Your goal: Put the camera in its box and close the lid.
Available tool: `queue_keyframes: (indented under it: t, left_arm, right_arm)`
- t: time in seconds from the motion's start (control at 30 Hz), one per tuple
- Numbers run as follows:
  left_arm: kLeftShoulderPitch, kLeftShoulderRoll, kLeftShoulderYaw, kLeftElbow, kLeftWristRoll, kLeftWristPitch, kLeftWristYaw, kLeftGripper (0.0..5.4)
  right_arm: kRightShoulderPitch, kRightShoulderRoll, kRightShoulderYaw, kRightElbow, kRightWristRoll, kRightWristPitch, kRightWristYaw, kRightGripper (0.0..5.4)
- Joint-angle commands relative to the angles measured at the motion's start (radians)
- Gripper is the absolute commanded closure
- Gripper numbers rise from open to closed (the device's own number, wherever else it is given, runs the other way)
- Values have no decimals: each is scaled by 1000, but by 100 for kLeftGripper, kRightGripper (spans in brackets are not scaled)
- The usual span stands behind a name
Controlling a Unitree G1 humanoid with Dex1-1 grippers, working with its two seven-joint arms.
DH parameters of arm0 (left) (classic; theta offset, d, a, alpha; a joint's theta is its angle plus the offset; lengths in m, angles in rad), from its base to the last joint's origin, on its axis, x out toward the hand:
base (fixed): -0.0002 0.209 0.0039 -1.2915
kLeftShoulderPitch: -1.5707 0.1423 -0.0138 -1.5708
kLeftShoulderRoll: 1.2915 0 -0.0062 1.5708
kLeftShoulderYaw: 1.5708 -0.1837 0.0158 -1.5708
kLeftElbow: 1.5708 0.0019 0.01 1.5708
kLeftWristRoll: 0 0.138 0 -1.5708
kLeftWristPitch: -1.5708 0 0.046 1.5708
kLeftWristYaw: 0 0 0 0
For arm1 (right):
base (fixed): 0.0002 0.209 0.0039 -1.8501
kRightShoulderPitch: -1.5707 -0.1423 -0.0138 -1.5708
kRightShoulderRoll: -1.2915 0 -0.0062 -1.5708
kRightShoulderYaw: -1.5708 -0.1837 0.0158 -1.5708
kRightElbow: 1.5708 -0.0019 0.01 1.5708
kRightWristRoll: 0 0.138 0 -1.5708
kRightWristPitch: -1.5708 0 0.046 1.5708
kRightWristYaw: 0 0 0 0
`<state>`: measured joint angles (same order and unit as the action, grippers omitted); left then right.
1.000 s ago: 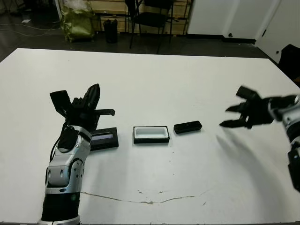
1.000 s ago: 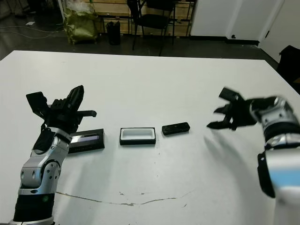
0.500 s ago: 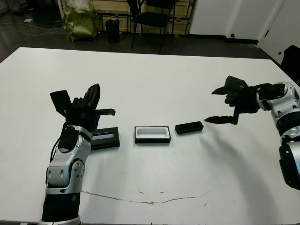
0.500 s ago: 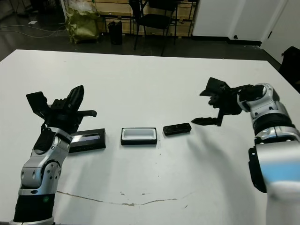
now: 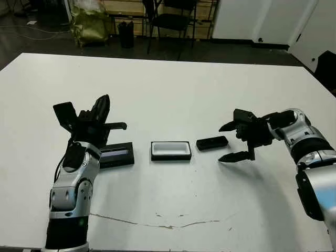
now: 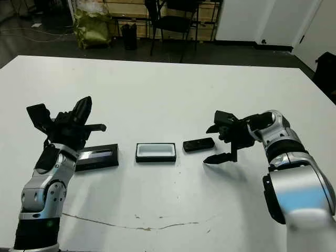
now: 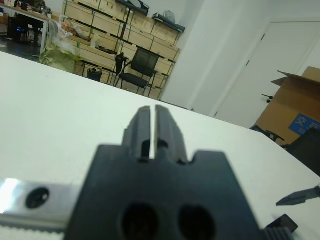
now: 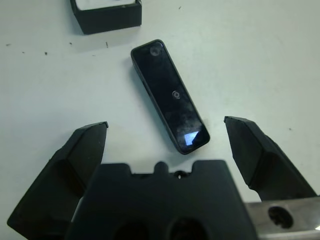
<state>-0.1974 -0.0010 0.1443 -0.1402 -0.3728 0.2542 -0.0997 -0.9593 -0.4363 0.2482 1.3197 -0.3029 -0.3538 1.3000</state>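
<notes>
The camera [image 5: 211, 142] is a slim black bar lying flat on the white table, just right of the box [image 5: 170, 150], a shallow black tray with a white lining. My right gripper [image 5: 229, 142] is open and low at the camera's right end. In the right wrist view the camera [image 8: 170, 95] lies ahead of the wide-apart fingers [image 8: 87, 150], untouched. The lid [image 5: 116, 156], black with a pale strip, rests left of the box, partly behind my left arm. My left gripper [image 5: 104, 104] is raised above the lid, its fingers [image 7: 142, 127] pressed together on nothing.
A thin crack line [image 5: 163, 226] runs across the table near its front edge. Beyond the far edge stand a black chair [image 5: 168, 21], a green bag [image 5: 86, 23] and wooden shelving. A cardboard carton [image 7: 300, 107] shows in the left wrist view.
My right gripper has swung left and down from the table's right side to the camera's right end, staying open. The left arm has barely moved.
</notes>
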Motion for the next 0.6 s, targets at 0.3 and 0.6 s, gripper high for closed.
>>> queue_keyframes:
  t: [0.3,0.6]
  left_arm:
    - [5,3,0,19,8,4,0,540]
    - [6,0,-3,17,10,1,0,540]
  right_arm:
    - [-17,16,5,17,-11,78,8,1]
    - [12,20,5,20,-22,40,-55,1]
